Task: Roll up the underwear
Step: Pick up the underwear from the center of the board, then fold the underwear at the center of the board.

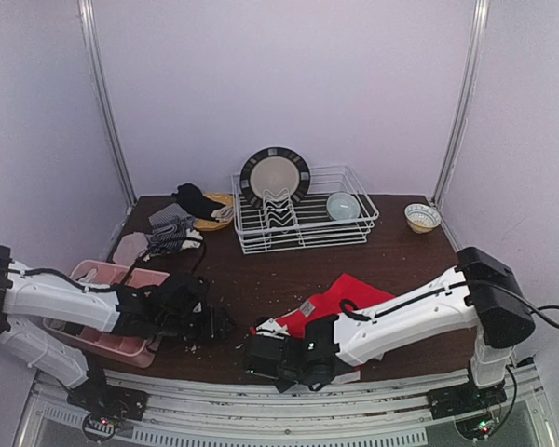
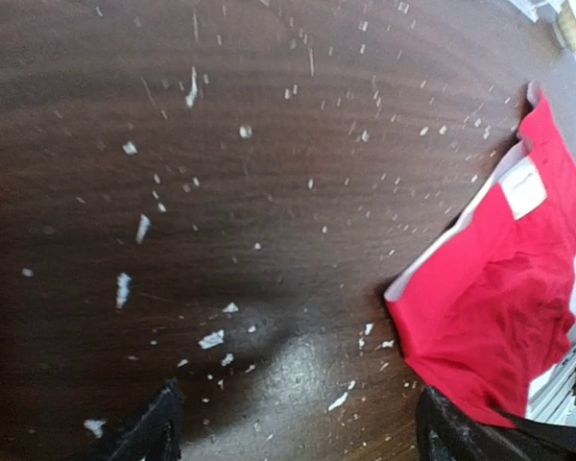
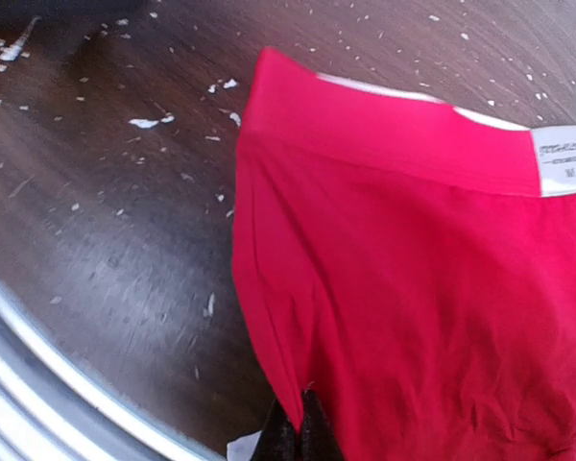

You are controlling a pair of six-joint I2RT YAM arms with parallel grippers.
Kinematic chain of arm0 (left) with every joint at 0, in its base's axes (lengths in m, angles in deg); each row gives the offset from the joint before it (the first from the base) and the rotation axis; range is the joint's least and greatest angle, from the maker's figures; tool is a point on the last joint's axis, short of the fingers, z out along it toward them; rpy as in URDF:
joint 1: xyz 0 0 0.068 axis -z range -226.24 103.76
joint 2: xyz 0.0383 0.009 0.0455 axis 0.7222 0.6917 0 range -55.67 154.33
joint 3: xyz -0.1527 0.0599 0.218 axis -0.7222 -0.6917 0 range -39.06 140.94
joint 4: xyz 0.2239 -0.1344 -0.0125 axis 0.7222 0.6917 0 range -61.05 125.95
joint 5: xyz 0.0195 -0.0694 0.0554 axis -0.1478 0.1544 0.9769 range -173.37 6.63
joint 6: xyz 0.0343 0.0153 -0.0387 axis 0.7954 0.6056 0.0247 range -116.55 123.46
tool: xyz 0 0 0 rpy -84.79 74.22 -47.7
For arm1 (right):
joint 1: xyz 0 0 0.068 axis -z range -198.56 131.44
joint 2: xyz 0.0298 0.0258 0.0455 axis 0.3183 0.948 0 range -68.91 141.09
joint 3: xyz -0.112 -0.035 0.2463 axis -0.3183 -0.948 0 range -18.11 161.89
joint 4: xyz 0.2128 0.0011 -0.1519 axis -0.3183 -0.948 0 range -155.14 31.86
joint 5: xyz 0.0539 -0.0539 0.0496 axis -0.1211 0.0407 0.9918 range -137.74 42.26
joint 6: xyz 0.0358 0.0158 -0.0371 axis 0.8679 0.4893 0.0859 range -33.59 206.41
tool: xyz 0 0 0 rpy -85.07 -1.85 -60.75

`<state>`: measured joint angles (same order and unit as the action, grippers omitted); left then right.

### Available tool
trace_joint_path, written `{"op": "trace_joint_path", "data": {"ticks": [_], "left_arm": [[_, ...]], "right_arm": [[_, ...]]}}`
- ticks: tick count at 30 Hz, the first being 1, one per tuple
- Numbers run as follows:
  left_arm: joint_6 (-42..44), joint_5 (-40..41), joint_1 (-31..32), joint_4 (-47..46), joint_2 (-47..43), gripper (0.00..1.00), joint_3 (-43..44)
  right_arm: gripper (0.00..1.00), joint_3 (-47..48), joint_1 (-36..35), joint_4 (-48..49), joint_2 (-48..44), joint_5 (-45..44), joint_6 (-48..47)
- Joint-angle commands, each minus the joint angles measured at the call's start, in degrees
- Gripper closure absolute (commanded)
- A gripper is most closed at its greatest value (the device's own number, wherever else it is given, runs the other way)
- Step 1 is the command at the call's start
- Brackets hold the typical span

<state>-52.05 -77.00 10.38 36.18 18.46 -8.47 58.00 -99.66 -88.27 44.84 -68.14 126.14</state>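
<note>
Red underwear [image 1: 340, 296] with a red waistband lies flat on the dark table near the front edge. My right gripper [image 1: 272, 358] is at its near left corner. In the right wrist view the right gripper [image 3: 303, 434] is shut, pinching a fold of the red underwear [image 3: 413, 269] at its lower edge. My left gripper [image 1: 219, 324] hovers over bare table just left of the cloth. The left wrist view shows the left gripper [image 2: 302, 444] open with only wood between its fingers, and the red underwear [image 2: 499, 288] lies beside the right finger. Striped underwear [image 1: 172, 233] and a black piece [image 1: 194, 197] lie at the back left.
A pink compartment tray [image 1: 102, 343] sits under the left arm at the front left. A white wire dish rack [image 1: 303, 223] holds a plate [image 1: 275, 175] and a bowl [image 1: 343, 205] at the back. Another bowl [image 1: 421, 217] stands at the back right. White crumbs litter the table.
</note>
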Motion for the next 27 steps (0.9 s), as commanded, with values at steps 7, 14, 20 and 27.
{"op": "trace_joint_path", "data": {"ticks": [7, 14, 20, 27], "left_arm": [[-2.1, -6.6, 3.7, -10.2, 16.8, 0.2, 9.1], [-4.6, -8.6, 4.1, -14.5, 21.1, 0.27, 9.1], [-3.6, -7.6, 4.1, -14.7, 20.1, 0.48, 9.8], [-2.4, 1.2, 4.3, -5.4, 9.6, 0.36, 8.6]], "right_arm": [[1.0, -9.1, 0.1, 5.0, -11.0, 3.1, 0.6], [1.0, -11.5, 0.1, 6.8, -12.7, 3.4, 0.7], [1.0, -15.1, 0.4, 11.0, -17.5, 5.6, -0.7], [1.0, -21.4, 3.1, 25.0, -22.9, 20.1, -0.8]]}}
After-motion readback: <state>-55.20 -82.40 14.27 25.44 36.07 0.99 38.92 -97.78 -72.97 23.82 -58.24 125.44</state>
